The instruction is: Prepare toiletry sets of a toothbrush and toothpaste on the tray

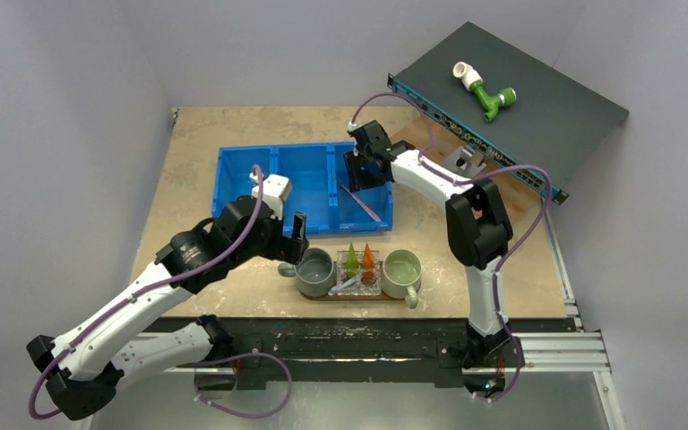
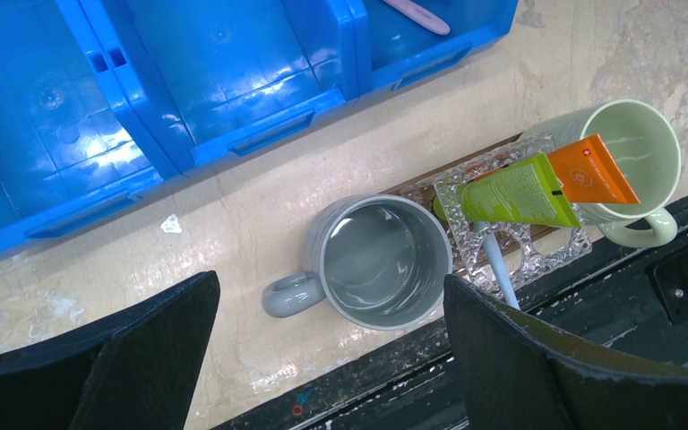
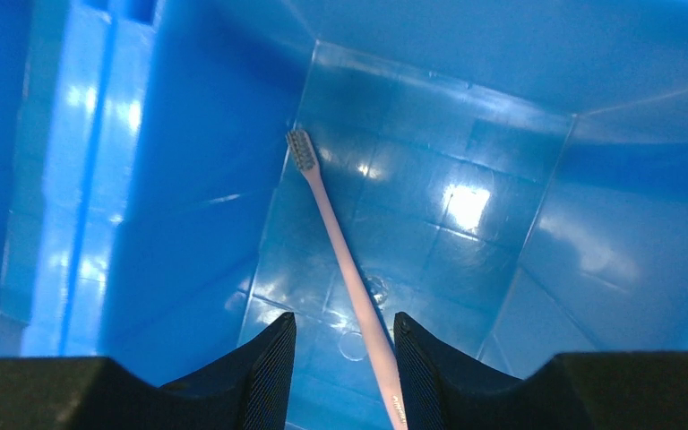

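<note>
Right pincer (image 3: pixel 341 356) astride pinkish toothbrush (image 3: pixel 341 262)

Pink toothbrush (image 3: pixel 345 260) handle end cut off at bottom edge.

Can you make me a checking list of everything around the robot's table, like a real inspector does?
Surface: beige tabletop, scuffed.
Job's things: pink toothbrush lies in the right compartment of the blue plastic three-compartment bin. Pale blue toothbrush, green tapered tube and orange tapered tube are on the clear glass dish on the dark brown wooden tray.
Clutter: grey mug and pale green mug, both empty, flank the dish. Green-and-white pipe fitting on the tilted dark flat box.
Tools: left tool open, empty, above the grey mug. Right tool open, astride the pink toothbrush's handle.
Cables: purple cables loop off both arms.
Surroundings: pale grey walls.
</note>
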